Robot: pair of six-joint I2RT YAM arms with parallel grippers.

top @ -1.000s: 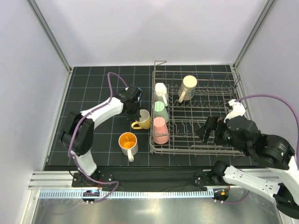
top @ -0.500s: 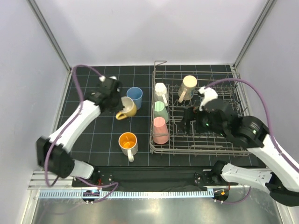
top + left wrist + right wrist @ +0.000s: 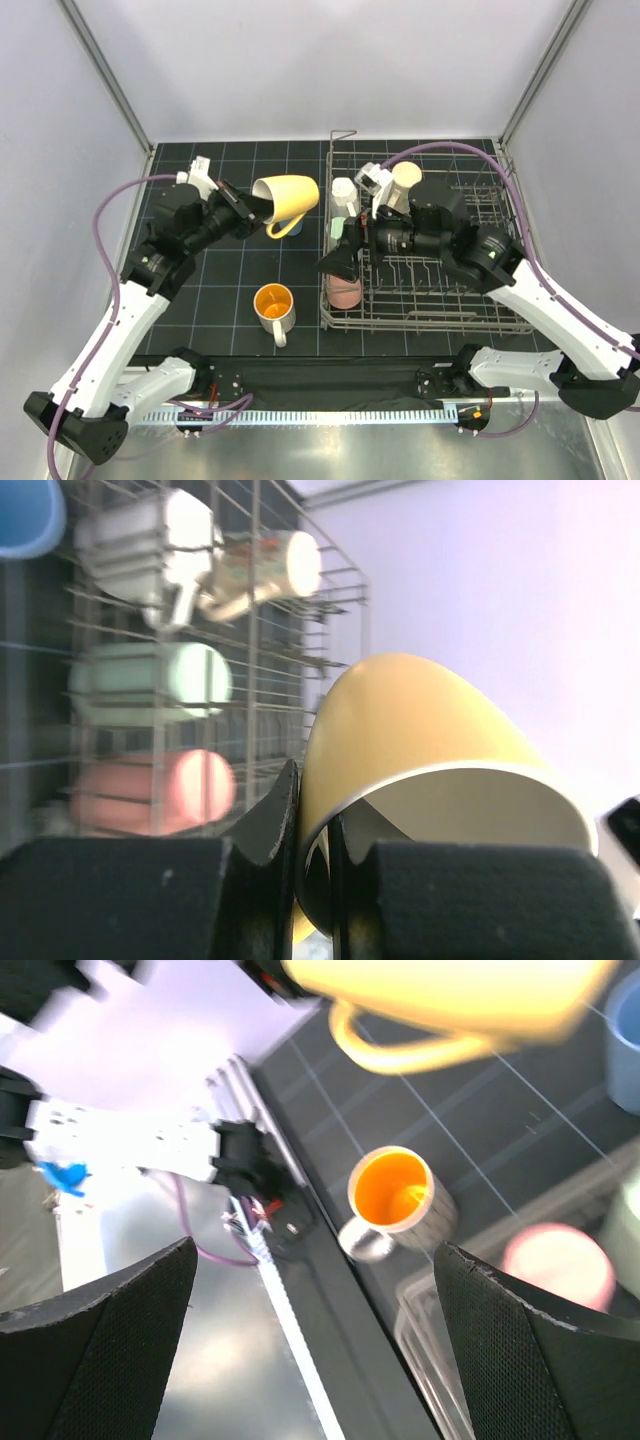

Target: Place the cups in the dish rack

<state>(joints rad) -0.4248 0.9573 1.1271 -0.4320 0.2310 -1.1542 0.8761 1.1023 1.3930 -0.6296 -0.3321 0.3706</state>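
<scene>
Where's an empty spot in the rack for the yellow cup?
The dish rack has bare tines at its front right, between the pink cup and the right wall, and at the far right beyond the cream mug. The left column is crowded: white cup, green cup, pink cup, with the right gripper above.

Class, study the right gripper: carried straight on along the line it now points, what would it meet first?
Probably the left arm or the left wall beyond it: the right gripper points nearly level, well above the mug on the mat. Depth is uncertain.
</scene>
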